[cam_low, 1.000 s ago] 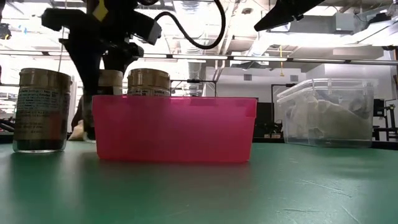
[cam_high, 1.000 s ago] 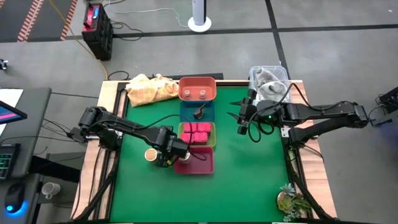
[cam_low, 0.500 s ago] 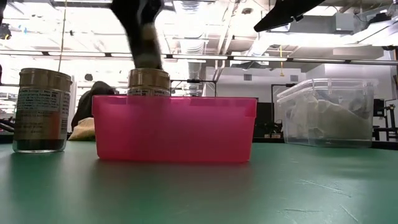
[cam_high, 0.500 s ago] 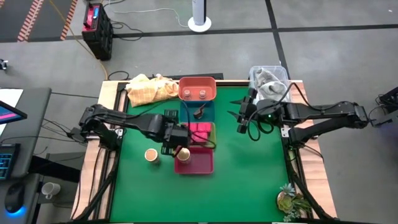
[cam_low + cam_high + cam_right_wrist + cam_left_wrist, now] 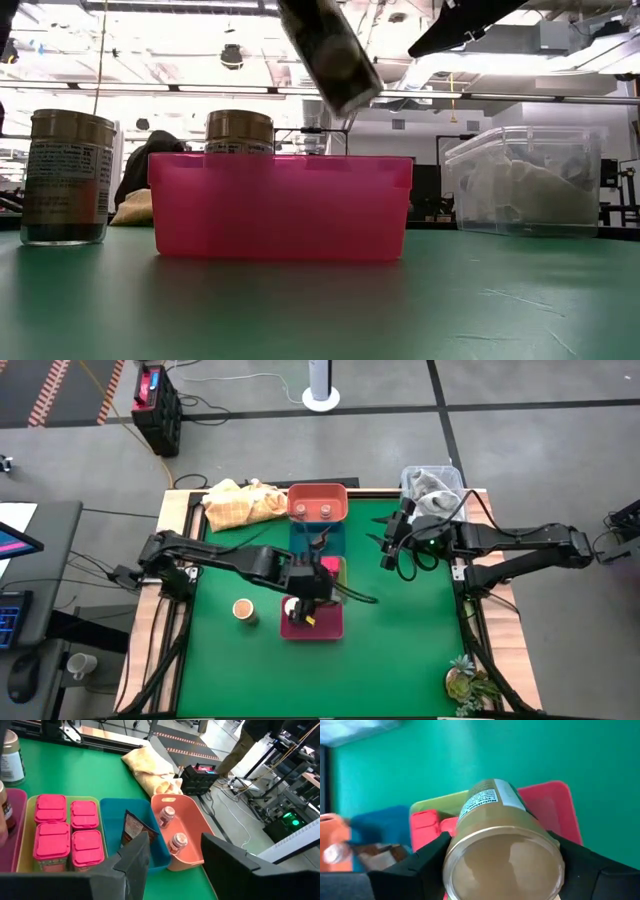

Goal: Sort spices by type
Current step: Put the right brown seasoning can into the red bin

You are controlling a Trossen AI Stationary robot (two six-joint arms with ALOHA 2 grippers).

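Observation:
My left gripper is shut on a tan tub held tilted above the magenta tray. A second tub stands on the mat left of that tray. A third tub shows over the tray's rim in the low view. Spice containers with magenta lids stand in the yellow-green tray, partly hidden under my left gripper in the high view. The dark brown piece lies in the blue tray, and two small spice jars sit in the orange tray. My right gripper hovers open right of the trays. My left gripper pinches the tub by its round side wall, one finger on each side. The arm reaches in from the table's left. The tub is lifted clear over the magenta tray and tilted, one flat end facing the wrist camera.
A yellow cloth lies at the far left corner, and a clear plastic box at the far right. A green sprig sits at the near right corner. Open green mat lies near and right of the trays.
My left gripper has carried the tub from the mat left of the magenta tray up and toward the table's right, to above the tray. The tub was upright and now tilts. The second tub and my right arm have stayed put.

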